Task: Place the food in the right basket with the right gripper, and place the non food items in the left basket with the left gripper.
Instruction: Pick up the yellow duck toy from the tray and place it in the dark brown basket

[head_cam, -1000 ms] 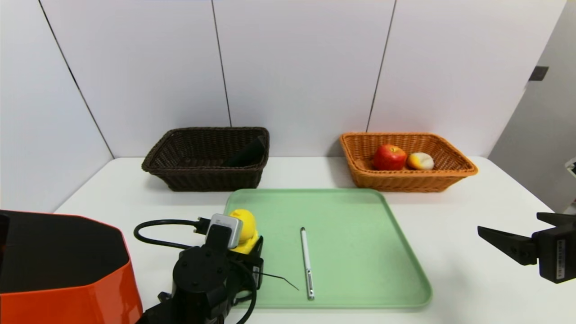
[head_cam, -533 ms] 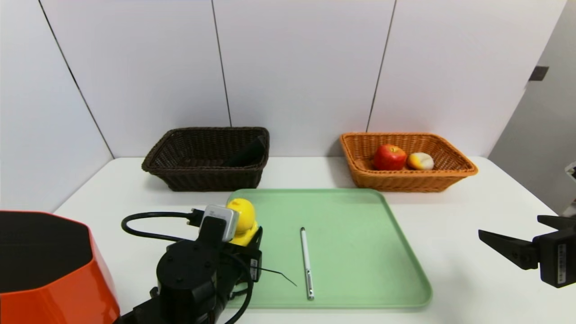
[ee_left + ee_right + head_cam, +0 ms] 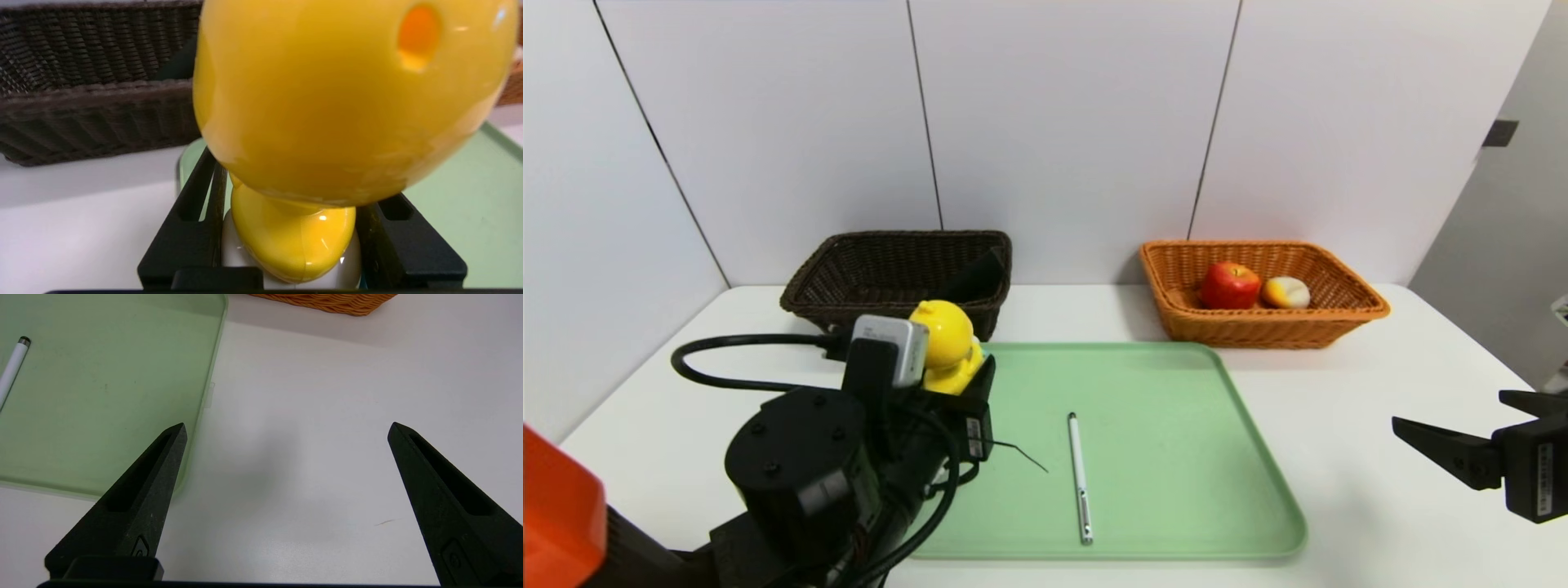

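The yellow duck toy (image 3: 946, 347) is being pinched at its lower body between the fingers (image 3: 192, 228) of the left gripper (image 3: 956, 384), over the near left corner of the green tray (image 3: 1176, 457). The right gripper (image 3: 1429, 437) is being held with its jaws spread wide above the white table (image 3: 1380, 506). A white pen (image 3: 1079, 474) is lying on the tray. Farther back, a black pouch (image 3: 976, 278) is being contained in the dark brown basket (image 3: 849, 314), and a red apple (image 3: 1229, 285) and white-orange piece (image 3: 1285, 291) in the orange basket (image 3: 1258, 331).
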You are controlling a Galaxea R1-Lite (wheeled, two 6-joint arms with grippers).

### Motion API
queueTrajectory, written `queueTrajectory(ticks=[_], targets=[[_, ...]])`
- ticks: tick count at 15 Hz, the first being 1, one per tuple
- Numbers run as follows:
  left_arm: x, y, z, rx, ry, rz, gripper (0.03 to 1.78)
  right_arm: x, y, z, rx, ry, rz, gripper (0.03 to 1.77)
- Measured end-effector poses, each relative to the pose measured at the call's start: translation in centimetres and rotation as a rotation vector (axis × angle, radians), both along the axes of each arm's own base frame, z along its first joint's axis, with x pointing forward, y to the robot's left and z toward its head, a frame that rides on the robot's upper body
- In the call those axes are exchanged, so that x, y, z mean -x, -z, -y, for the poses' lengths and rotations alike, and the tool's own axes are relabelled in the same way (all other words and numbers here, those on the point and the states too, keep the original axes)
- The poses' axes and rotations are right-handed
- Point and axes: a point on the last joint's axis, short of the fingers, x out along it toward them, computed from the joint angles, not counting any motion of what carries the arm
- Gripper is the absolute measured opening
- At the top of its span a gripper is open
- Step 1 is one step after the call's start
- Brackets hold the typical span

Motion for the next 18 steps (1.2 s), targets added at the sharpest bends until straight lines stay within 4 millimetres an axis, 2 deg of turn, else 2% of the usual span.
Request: queueTrajectory(ticks=[4,6,8,11,15,18], targets=[[-1.8,-5.9,-1.9,0.009,-0.028,0.002,0.88,0.2,-0.1,0.1,-0.004,0.002,0.009,1.70],[-3.1,-8.8,-3.9,-0.001,-0.039,-0.035,0.88,0.3,-0.2,0.1,-0.006,0.003,0.014,1.70],[-4.2,-10.7,-6.0,-0.001,-0.066,-0.094,0.88,0.4,-0.3,0.1,-0.011,0.003,0.021,1.70],[-6.3,-12.0,-8.6,-0.011,-0.136,-0.143,0.88,0.7,-0.3,0.2,-0.014,0.006,0.025,1.70],[-10.3,-13.0,-10.5,-0.001,-0.230,-0.127,0.88,0.8,-0.1,0.3,-0.015,0.004,0.021,1.70],[-13.0,-12.5,-11.5,-0.012,-0.185,-0.206,0.88,0.8,0.0,0.3,-0.015,0.002,0.019,1.70]])
